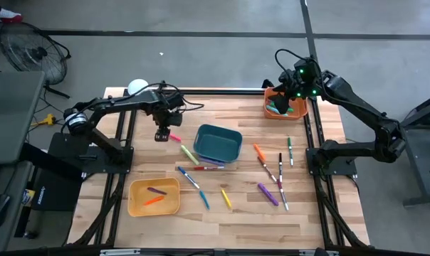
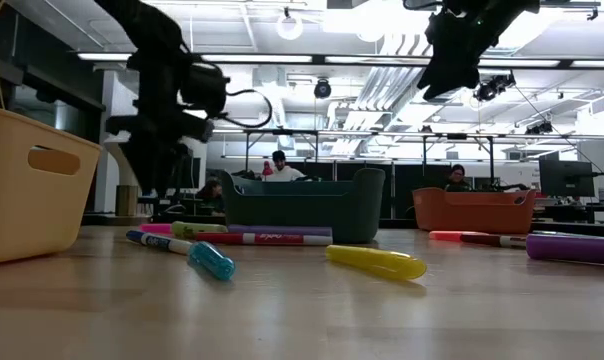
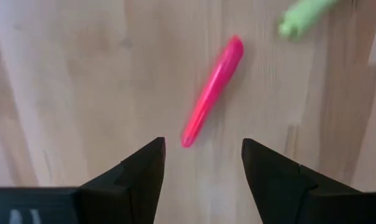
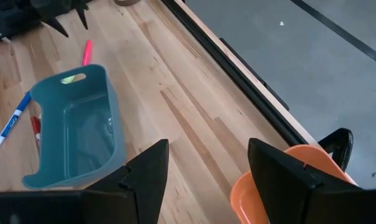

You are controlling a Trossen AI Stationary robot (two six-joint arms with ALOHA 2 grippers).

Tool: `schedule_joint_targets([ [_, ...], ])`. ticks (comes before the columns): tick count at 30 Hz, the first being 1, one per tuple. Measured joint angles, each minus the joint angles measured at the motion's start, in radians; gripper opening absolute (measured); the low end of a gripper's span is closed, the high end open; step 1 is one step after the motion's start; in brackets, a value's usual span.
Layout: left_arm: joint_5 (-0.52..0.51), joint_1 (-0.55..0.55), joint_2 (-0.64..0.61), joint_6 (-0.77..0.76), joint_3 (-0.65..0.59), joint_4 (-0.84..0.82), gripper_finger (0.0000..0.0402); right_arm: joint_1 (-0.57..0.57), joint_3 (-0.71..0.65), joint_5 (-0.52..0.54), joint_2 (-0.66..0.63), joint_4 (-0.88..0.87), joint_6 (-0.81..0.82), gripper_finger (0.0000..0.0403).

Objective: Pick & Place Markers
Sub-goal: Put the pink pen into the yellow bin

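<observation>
The left tool point(image 1: 161, 135) hangs over the bench point(image 1: 315, 220) at about ten o'clock from the bench's middle, its fingers spread and empty. In the left wrist view the pink marker point(image 3: 213, 89) lies flat on bare wood just ahead of the gap between the two fingers point(image 3: 138, 174), untouched, with the tip of a light green marker point(image 3: 303, 15) farther off. There is open wood on both sides of the pink marker.

The right tool point(image 1: 290, 89) hovers over the orange bin point(image 1: 282, 112) at the bench's far right corner, about one o'clock, close to the back edge; its fingers are spread and hold nothing. Beyond that edge the floor point(image 4: 312, 56) drops away.

The teal bin point(image 1: 218, 143) sits near the middle of the bench. The yellow bin point(image 1: 154, 196) stands at about seven o'clock, near the front left, with an orange marker point(image 1: 154, 201) and a purple one point(image 1: 156, 190) inside.

Most markers lie loose on the bench. A blue-capped white one point(image 1: 189, 177) and a yellow one point(image 1: 226, 199) lie at about six o'clock from the teal bin. At four o'clock is a scatter: an orange marker point(image 1: 259, 151), a purple marker point(image 1: 267, 194), a green-tipped one point(image 1: 290, 151) and thin white-barrelled ones point(image 1: 279, 171). The front strip of the bench, toward six o'clock, is open wood.
</observation>
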Motion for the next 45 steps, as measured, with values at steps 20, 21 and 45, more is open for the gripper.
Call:
schedule_joint_targets([
  [20,0.021,-0.001,0.159,0.208,-0.083,0.178,0.0209,0.000,0.000,0.038,0.000,-0.028,0.026,0.0208],
  [21,0.025,0.000,0.167,0.208,-0.083,0.180,0.0209,0.000,0.000,0.042,0.000,-0.032,0.026,0.0208],
  [45,-0.002,-0.052,0.204,0.205,-0.084,0.199,0.0020,0.000,0.000,0.056,0.000,-0.079,0.023,0.0208],
])
